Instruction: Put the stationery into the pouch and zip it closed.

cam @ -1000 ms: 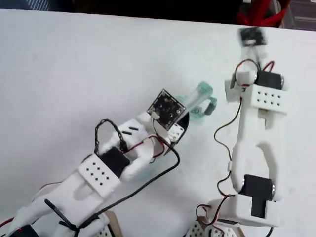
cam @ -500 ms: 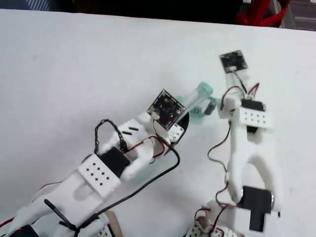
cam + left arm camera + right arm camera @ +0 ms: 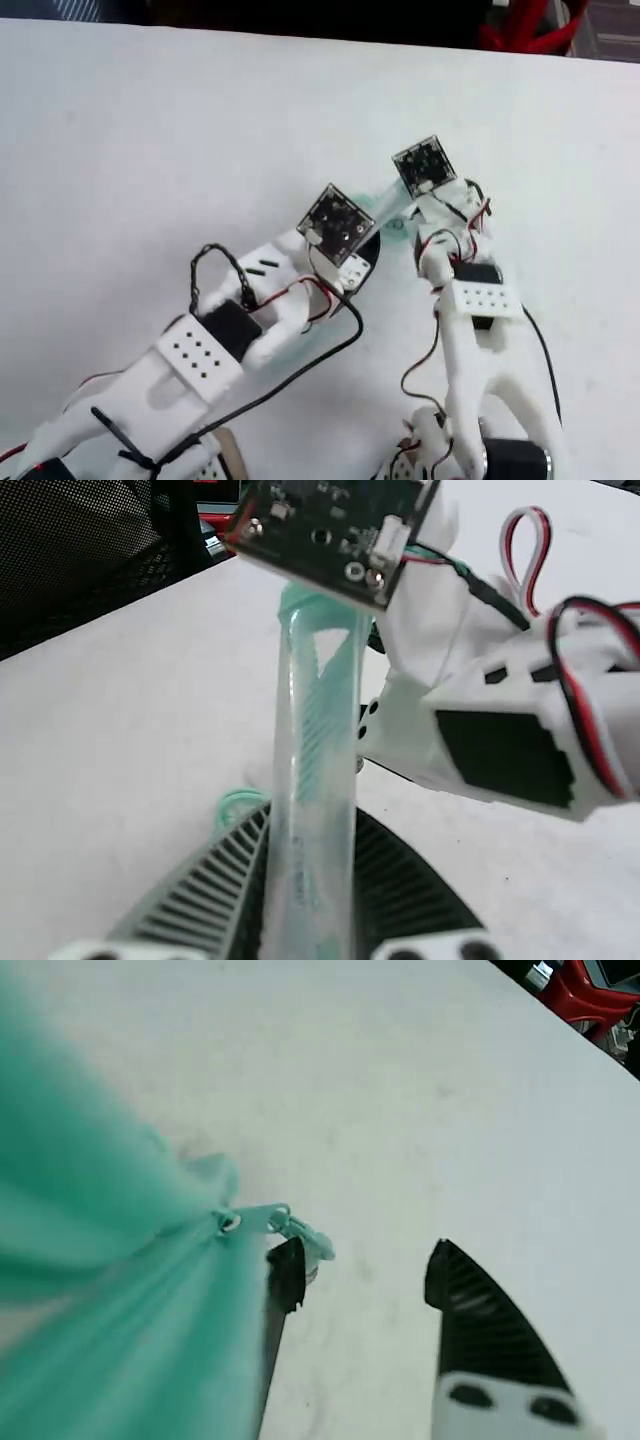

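A white table (image 3: 150,120) is filling the high view, with a dark strip of room running beyond its far edge and something red (image 3: 530,25) sitting past the far right corner. Two white arms are coming in from the near edge. The left arm (image 3: 220,340) is slanting in from the near left corner, and the right arm (image 3: 480,330) is rising from the near edge further right. Their wrists are meeting close together near the middle of the table.

The pouch (image 3: 320,710), a see-through green one, is sitting there between them. The left gripper (image 3: 310,825) is clamping it. Its dark ribbed fingers (image 3: 210,900) are pressing against both sides of the pouch, which is standing up narrow out of them with the zip track running along its length. The right arm's wrist is hanging just behind the pouch in the left wrist view.

The right gripper (image 3: 360,1270) is standing spread wide, holding nothing. One of its dark fingertips (image 3: 285,1275) is sitting just beside the zip pull (image 3: 295,1228), and I cannot tell whether the two are touching. The other fingertip is well apart from the pouch, over bare table. The pull is sticking out from the pouch's end toward the gap between the fingers.
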